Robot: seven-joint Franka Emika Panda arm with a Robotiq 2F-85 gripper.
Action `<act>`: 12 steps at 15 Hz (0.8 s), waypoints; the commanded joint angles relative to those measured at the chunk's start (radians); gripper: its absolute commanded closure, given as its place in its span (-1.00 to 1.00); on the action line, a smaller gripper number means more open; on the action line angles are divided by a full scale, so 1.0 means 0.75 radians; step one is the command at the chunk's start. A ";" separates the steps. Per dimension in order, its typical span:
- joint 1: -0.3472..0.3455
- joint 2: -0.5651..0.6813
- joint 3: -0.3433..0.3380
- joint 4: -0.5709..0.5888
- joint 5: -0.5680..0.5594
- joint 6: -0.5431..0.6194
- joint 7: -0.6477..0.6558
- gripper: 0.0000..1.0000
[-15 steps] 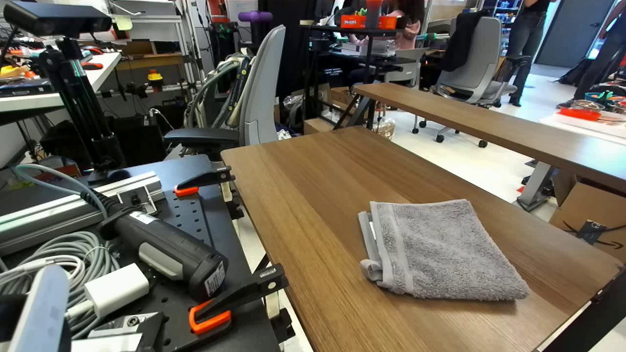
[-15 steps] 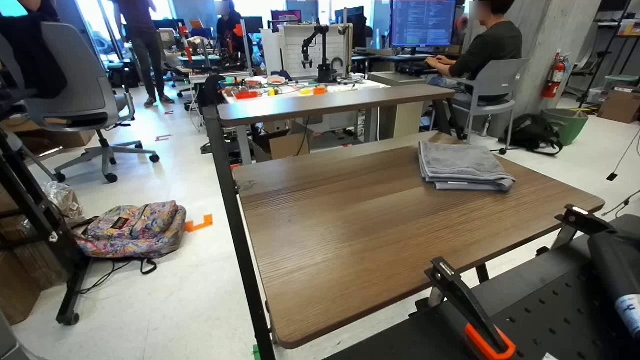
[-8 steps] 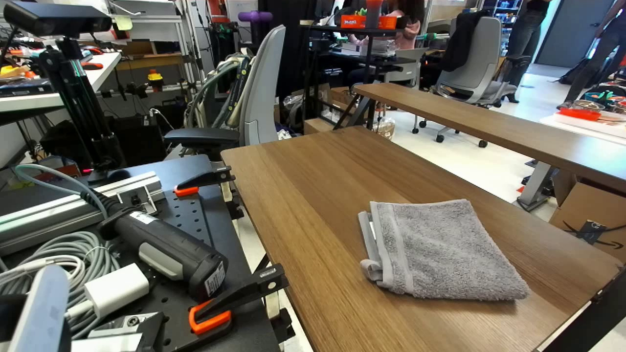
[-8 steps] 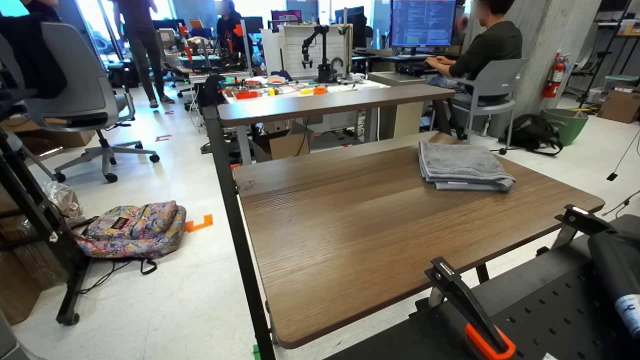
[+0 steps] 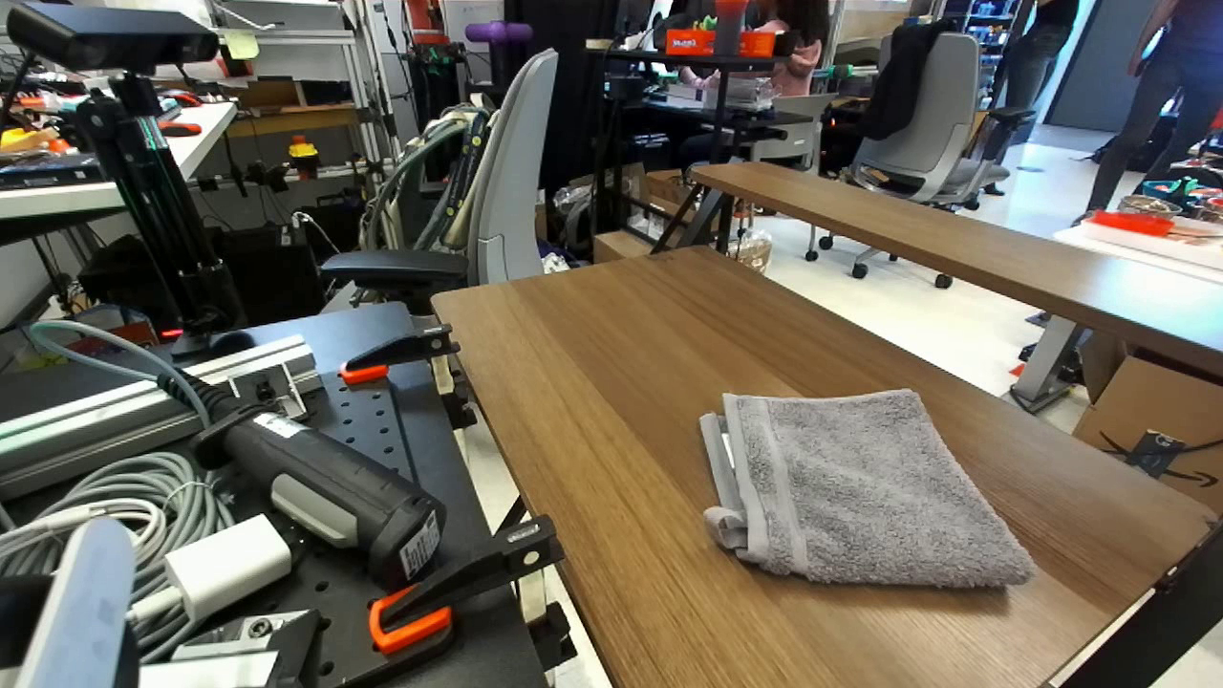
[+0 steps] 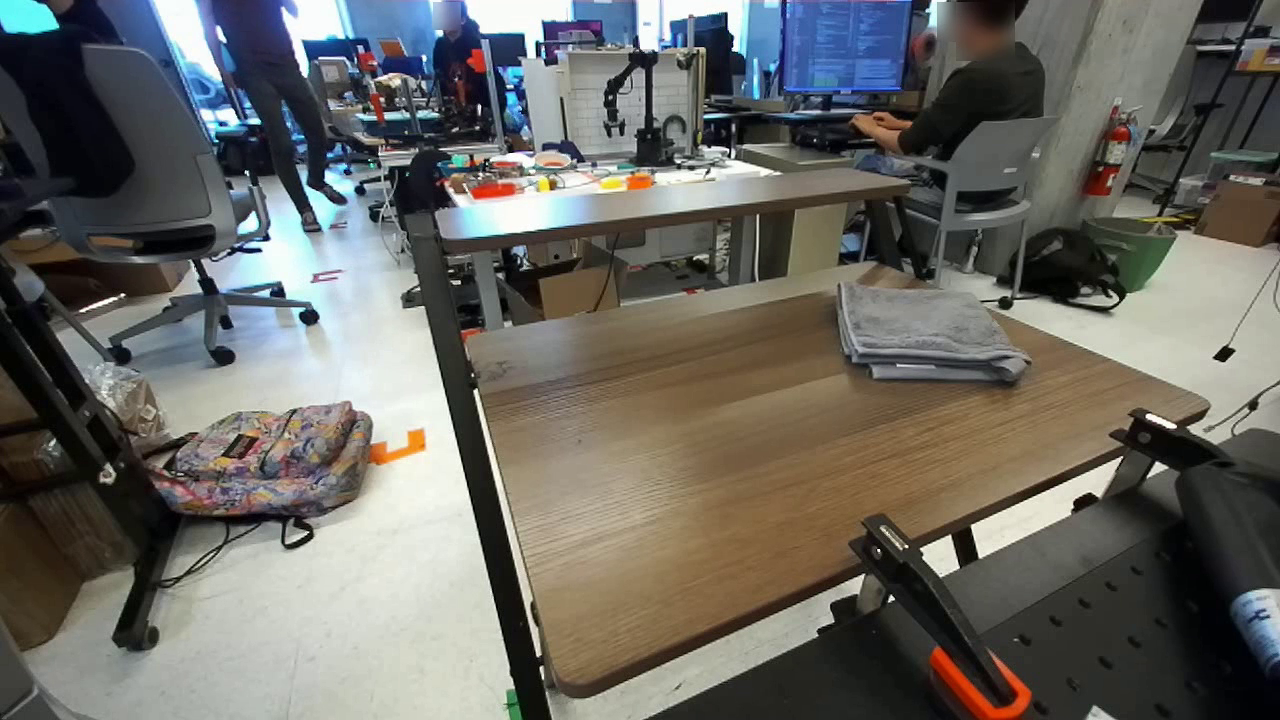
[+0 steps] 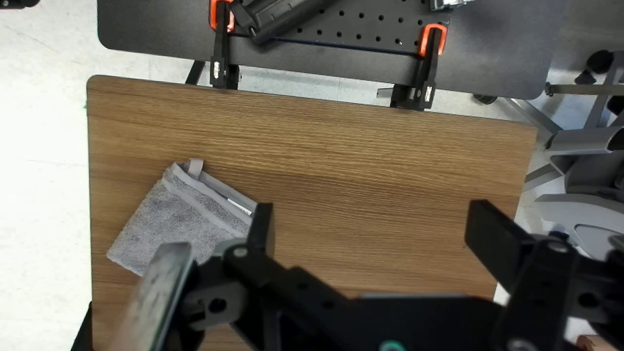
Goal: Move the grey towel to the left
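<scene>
Spread wide and gripping nothing, the hand [image 7: 369,219] hung above the level of the grey terry towel [image 7: 180,219], its jaws far apart, presumably so as to straddle a soft folded edge. Leftmost in the wrist view, that towel lay flat on the wood-grained surface [image 7: 351,156], perhaps folded so that it would travel as one bundle. Past the towel's looped corner was a bar clamp [image 7: 221,53]; farther right of that corner, a black corded device [image 7: 280,19] rested on the black perforated bench [image 7: 360,24], probably parked there out of the towel's way. Well right of the towel came a second bar clamp [image 7: 428,68]; both seemed set to hold the bench edge firm. Seen from the wrist, the towel lay lower than the hand and to its left, partly hidden behind the nearer jaw. Both exterior views showed the towel but not the hand, so the two were likely well apart.
</scene>
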 commanded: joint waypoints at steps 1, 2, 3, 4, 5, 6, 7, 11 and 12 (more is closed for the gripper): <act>-0.004 0.000 0.004 0.002 0.001 -0.002 -0.001 -1.00; -0.004 0.000 0.004 0.002 0.001 -0.002 -0.001 -1.00; -0.004 0.000 0.004 0.002 0.001 -0.002 -0.001 -1.00; -0.004 0.000 0.004 0.002 0.001 -0.002 -0.001 -1.00; -0.006 0.005 0.006 0.001 -0.006 0.013 0.003 -1.00; -0.008 0.023 0.007 -0.002 -0.005 0.057 0.015 -1.00; -0.010 0.035 0.008 -0.005 -0.006 0.091 0.026 -1.00; -0.011 0.125 0.018 -0.016 -0.013 0.276 0.064 -1.00; -0.012 0.168 0.022 -0.017 -0.018 0.348 0.081 -1.00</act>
